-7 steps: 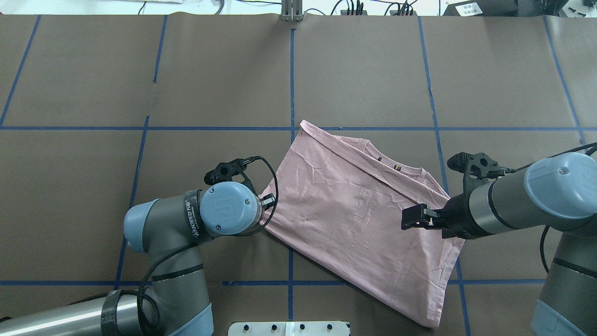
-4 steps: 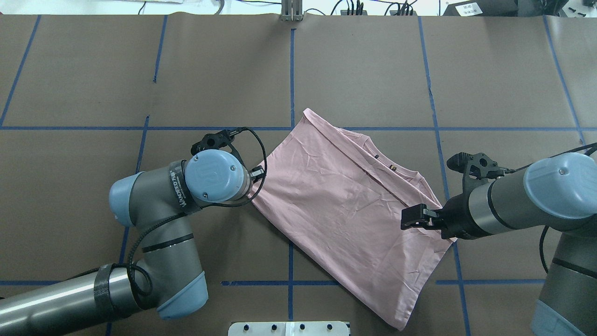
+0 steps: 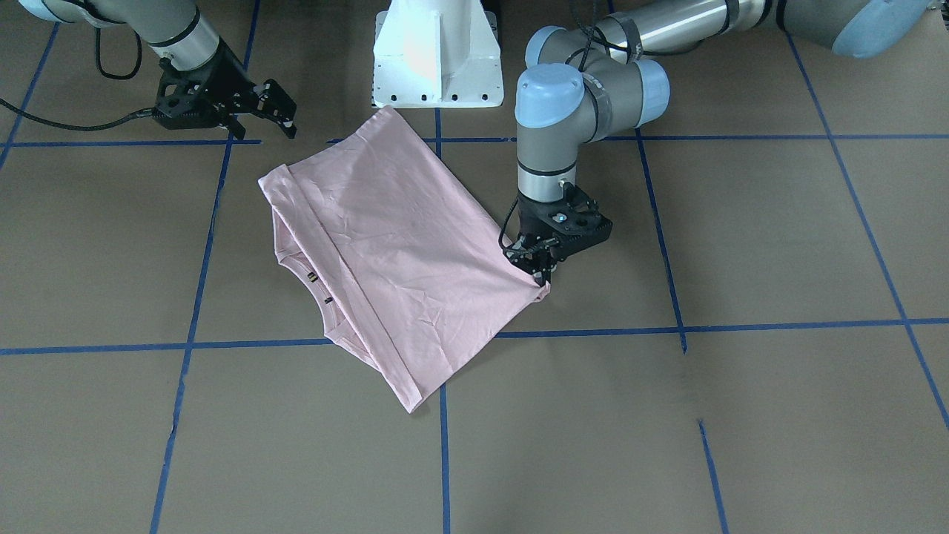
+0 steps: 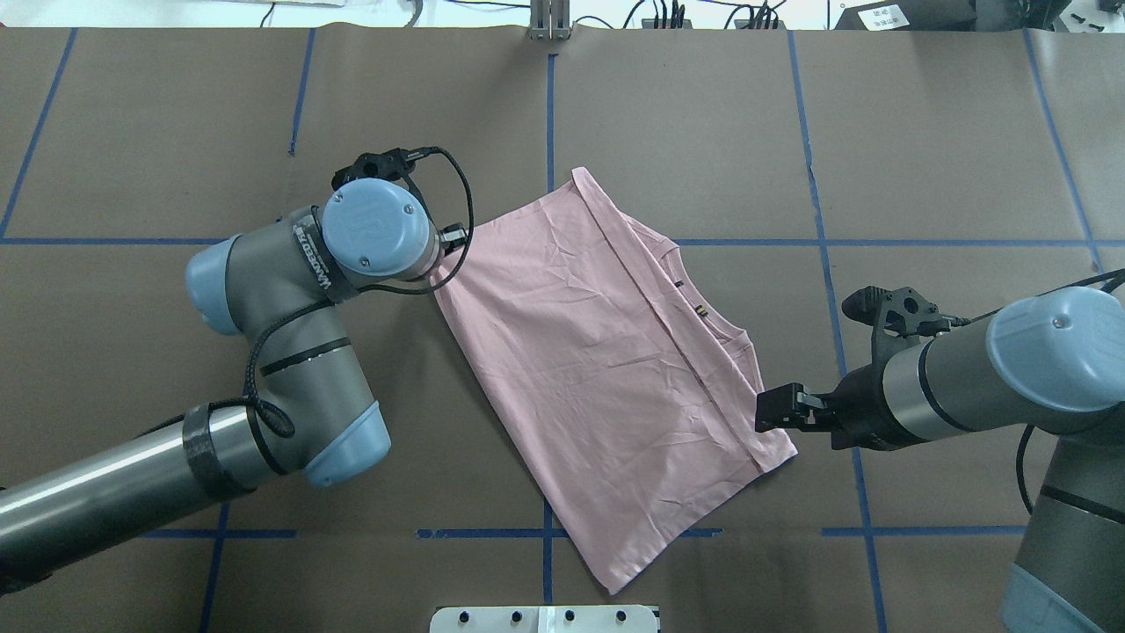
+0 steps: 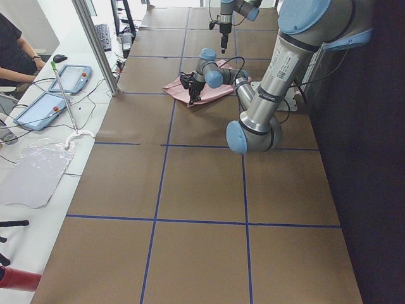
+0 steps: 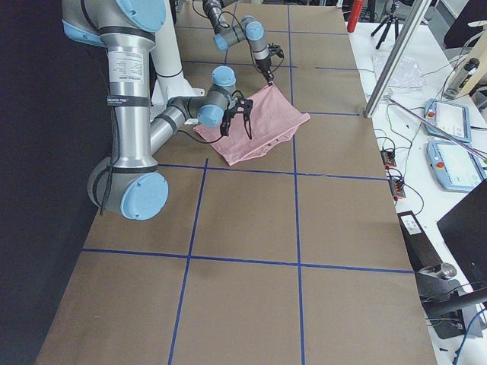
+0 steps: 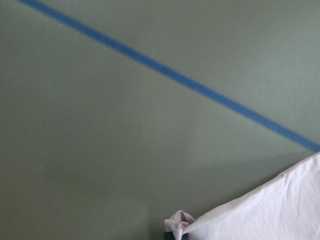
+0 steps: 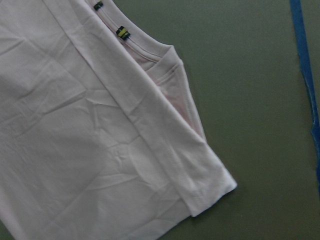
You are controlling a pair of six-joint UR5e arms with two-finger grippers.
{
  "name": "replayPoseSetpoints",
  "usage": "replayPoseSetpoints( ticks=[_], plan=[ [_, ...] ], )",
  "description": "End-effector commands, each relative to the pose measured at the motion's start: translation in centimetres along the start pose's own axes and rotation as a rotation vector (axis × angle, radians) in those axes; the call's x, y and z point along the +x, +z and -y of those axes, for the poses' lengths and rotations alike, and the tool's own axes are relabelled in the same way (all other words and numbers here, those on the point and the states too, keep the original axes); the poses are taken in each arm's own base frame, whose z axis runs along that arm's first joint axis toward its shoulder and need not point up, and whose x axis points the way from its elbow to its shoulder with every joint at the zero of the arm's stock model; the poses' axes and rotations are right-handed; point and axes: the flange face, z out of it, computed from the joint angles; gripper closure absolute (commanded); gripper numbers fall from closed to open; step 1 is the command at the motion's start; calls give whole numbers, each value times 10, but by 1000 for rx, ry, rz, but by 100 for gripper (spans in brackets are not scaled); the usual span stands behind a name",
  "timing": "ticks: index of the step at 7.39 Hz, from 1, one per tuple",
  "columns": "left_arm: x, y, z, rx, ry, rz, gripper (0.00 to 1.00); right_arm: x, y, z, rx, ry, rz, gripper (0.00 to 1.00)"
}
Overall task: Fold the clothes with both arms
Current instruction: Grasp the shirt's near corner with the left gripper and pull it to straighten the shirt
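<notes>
Overhead, the pale pink T-shirt [image 4: 606,378] lies folded into a rough oblong, set diagonally near the middle of the brown table [image 4: 132,132] and crossing several of the blue tape lines [image 4: 551,132] that divide the surface into squares. Its upper face is plain and lightly creased. Along one long side a folded-over band runs the length of the cloth, and beyond it the neckline [image 8: 137,47] shows, carrying two small dark labels [image 8: 122,32]. The left arm [image 4: 290,290] bends down over the corner of the T-shirt nearest it. There the left gripper [image 3: 540,276] points down at a slant with its fingers closed on that corner, which is drawn out to a point; the left wrist view shows a small bunch of pink cloth pinched at its lower edge. The right arm [image 4: 967,369] reaches in low from the opposite side. The right gripper [image 4: 772,413] is level with the T-shirt's edge below the neckline; its fingers stand apart and hold nothing, and in the front-facing view it sits clear of the cloth. Close to the T-shirt's corner on the robot's side stands the white pedestal [image 3: 434,59].
</notes>
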Motion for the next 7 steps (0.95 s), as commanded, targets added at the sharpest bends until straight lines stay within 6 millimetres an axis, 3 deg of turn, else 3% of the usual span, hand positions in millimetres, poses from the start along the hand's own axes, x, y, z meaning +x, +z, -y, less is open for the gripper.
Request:
replayPoseSetpoints(
  ticks=[1, 2, 4, 6, 7],
  plan=[
    [20, 30, 70, 80, 70, -28, 100, 1, -1, 2, 5, 2, 0, 0],
    [41, 37, 82, 124, 113, -63, 100, 2, -4, 7, 16, 10, 1, 0],
    [70, 77, 94, 200, 182, -97, 100, 2, -5, 11, 39, 12, 2, 0],
    [67, 86, 102, 282, 198, -97, 100, -3, -6, 13, 58, 9, 7, 0],
    [64, 93, 103, 292, 198, -108, 48, -2, -7, 15, 73, 8, 6, 0]
  ],
)
